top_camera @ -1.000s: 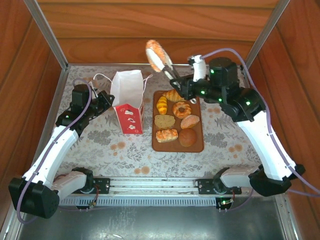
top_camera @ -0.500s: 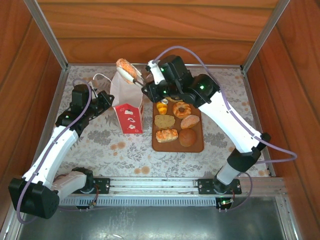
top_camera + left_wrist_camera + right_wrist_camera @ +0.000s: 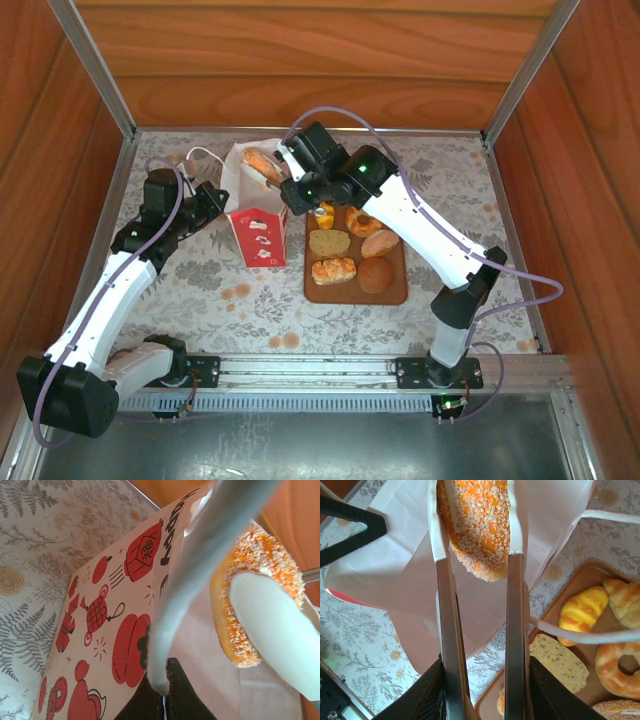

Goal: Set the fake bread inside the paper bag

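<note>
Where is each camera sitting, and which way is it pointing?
Top: above and behind the robot, facing down on the table; left arm and right arm show.
Left wrist: on the left arm, looking along the left claw, which pinches the bag, at its printed side and the loaf.
Right wrist: on the right arm, looking down past the right claw, shut on tongs holding the loaf, into the open bag; tray beside.
Shared: both wrist views see the loaf and bag.

Reddish wood-panel walls [image 3: 320, 60] and grey metal posts [image 3: 95, 65] enclose a bench [image 3: 200, 290] covered in pale floral cloth, with a dull metal sheet [image 3: 300, 450] at its near edge.
</note>
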Available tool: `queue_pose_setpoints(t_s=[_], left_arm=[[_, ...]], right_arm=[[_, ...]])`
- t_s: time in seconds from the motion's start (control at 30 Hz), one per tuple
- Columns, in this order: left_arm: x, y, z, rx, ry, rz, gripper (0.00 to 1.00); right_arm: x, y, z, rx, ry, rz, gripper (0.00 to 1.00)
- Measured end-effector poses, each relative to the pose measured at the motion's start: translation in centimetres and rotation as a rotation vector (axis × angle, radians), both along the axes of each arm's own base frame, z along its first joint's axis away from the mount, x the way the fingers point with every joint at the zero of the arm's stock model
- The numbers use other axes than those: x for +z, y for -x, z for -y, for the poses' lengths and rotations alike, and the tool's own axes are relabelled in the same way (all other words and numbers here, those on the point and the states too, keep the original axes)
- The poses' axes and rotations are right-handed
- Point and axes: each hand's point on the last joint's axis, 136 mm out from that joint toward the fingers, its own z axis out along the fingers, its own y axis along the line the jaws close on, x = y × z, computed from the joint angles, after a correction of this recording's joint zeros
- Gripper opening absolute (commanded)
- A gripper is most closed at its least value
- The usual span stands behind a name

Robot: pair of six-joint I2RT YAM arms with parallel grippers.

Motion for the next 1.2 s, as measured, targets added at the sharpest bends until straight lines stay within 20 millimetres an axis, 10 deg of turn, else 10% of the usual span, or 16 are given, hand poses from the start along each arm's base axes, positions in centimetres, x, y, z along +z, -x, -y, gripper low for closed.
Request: queue_pose_setpoints(t_s=[0.7,1.2], left_arm=[[-0.1,0.0,0.2,-0.007,0.0,-0.002,0.0],[-0.2,-0.1,0.5,-0.013,-0.001,-0.005,0.02]], right_arm=[[0.5,-0.5,1.3,-0.044,0.021,0.052,0.53],[9.4,2.9,3.5,-0.006,-0.286,0.182,0.5]])
